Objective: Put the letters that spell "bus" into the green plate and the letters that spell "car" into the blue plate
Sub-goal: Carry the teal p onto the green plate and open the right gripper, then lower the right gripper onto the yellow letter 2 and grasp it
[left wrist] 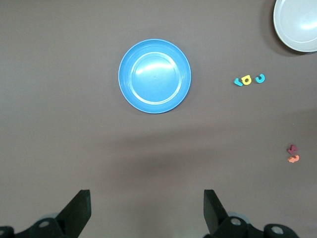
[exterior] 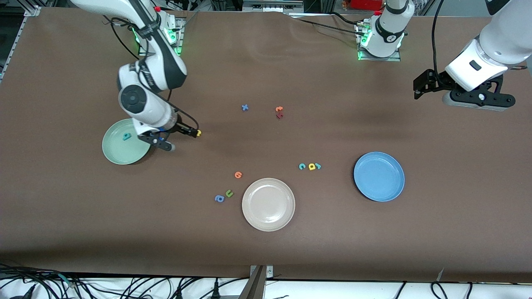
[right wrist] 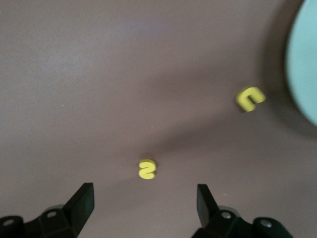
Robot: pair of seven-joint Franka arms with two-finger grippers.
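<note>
Right pincer low over the desk beside the green plate, jaws wide and empty, yellow s just ahead between them, yellow u off toward the plate; left pincer waiting, spread wide, farther away.

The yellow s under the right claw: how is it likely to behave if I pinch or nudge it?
The yellow s lies flat on the brown table, so it probably won't roll or tip. It looks tiny and foam-like, so it is likely very light and may skid if nudged. The open right claw spans far wider than it, so an off-centre pinch might twist it.
</note>
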